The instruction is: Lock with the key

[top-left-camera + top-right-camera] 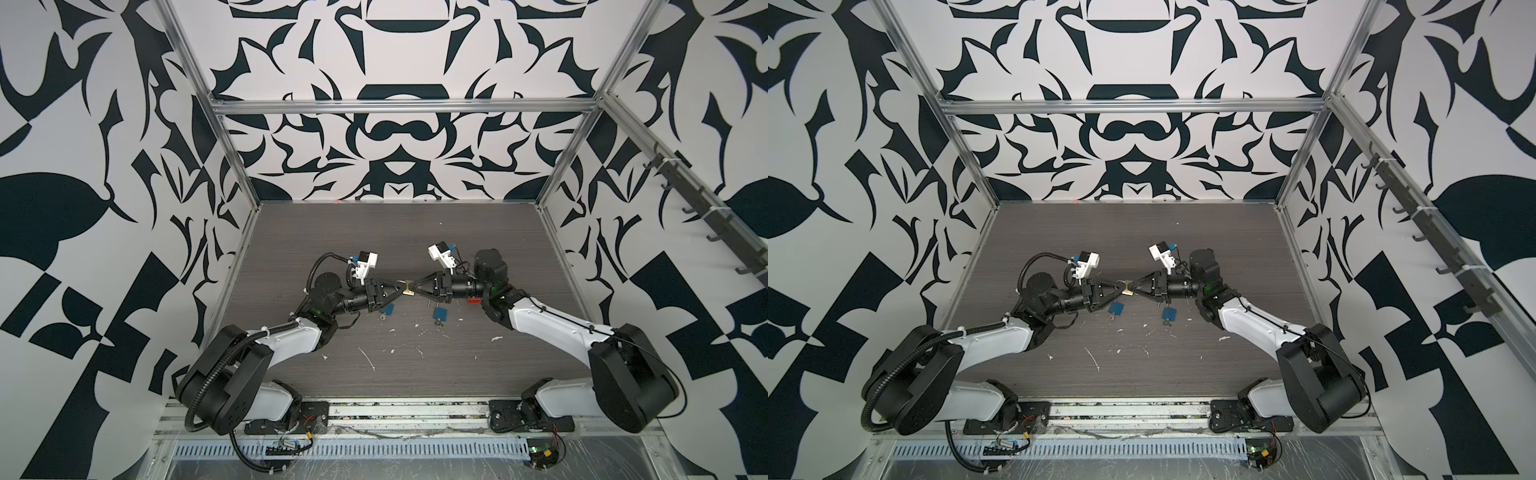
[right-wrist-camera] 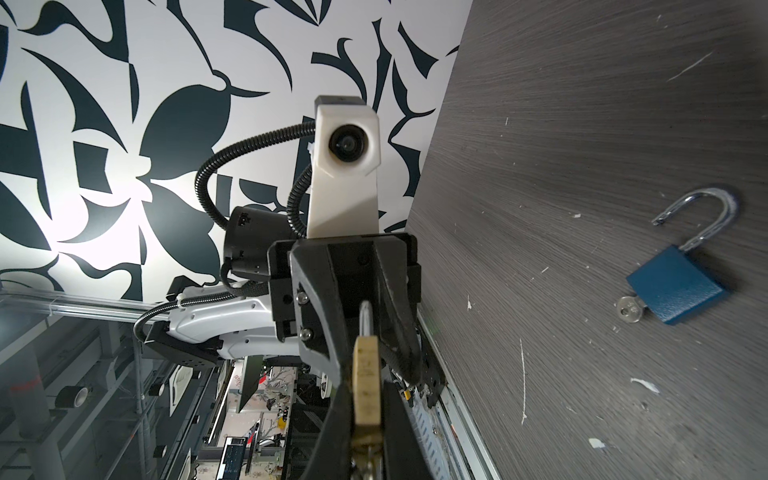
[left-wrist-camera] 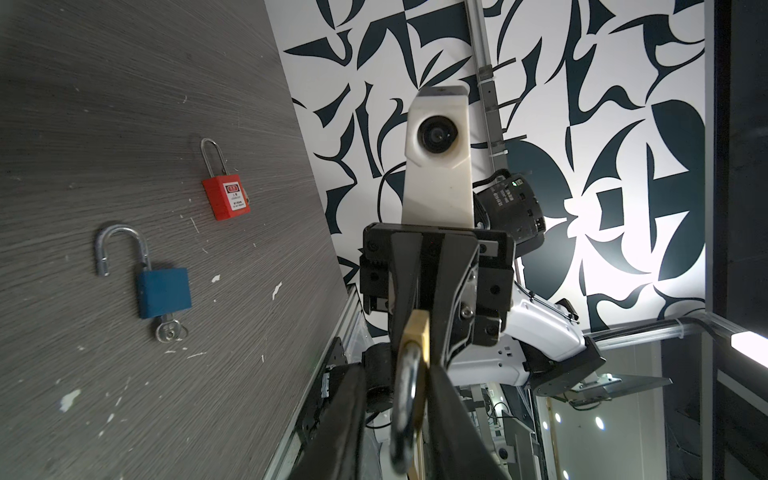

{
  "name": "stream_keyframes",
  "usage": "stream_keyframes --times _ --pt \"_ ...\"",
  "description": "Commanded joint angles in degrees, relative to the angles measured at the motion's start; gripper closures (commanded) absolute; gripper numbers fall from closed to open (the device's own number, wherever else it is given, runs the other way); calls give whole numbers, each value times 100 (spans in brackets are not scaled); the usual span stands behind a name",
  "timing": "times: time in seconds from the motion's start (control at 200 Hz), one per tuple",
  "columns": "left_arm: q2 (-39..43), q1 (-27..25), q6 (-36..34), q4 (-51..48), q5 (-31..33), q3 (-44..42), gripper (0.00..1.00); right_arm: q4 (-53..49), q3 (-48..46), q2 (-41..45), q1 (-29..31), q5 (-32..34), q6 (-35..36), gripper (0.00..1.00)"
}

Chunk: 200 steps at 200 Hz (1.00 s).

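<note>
A brass padlock (image 1: 408, 289) (image 1: 1128, 289) hangs above the table between both grippers. My right gripper (image 2: 368, 386) (image 1: 413, 290) is shut on its brass body (image 2: 366, 382). My left gripper (image 3: 395, 368) (image 1: 401, 287) stands around its steel shackle (image 3: 405, 399); one finger touches the shackle and a gap shows at the other. A blurred metal piece (image 2: 368, 459) sticks out of the body's keyhole end; I cannot tell if it is a key. On the table lie two blue padlocks (image 1: 388, 309) (image 1: 441, 312) with open shackles, each with a silver key (image 3: 166, 332) (image 2: 629, 309) in it.
A red padlock (image 3: 226, 198) (image 1: 473, 300) with shut shackle lies on the table under the right arm. White scuffs and flecks mark the grey wood-grain table (image 1: 395, 365). Patterned walls and aluminium frame posts (image 1: 237, 166) close in the workspace.
</note>
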State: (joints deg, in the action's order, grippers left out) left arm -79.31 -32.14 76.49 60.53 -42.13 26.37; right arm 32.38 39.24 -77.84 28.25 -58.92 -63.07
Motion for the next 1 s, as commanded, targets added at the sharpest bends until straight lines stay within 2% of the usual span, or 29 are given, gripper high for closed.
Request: stream_keyframes --times 0.0,0.375,0.445,0.565,0.6,0.67,0.835,0.995 --pt "-83 30 69 178 -71 131 71 487 119 25 28 -129 -3 100" --pt "-70 -22 68 187 -94 151 76 551 193 -202 93 -80 0 100" --pt "-63 -23 68 187 -85 133 82 550 200 -241 91 -69 0 100" --pt "-58 -23 83 237 -78 88 100 541 172 -226 91 -7 -2 100" --pt "-64 -21 79 261 -76 59 100 532 146 -206 90 64 15 100" --pt "-65 -23 127 347 -23 0 100 352 144 -130 60 138 118 85" --pt "-60 25 276 722 158 -191 100 -105 15 243 -110 331 400 59" --pt "-85 26 361 902 126 -183 100 -517 -40 571 -241 380 637 57"
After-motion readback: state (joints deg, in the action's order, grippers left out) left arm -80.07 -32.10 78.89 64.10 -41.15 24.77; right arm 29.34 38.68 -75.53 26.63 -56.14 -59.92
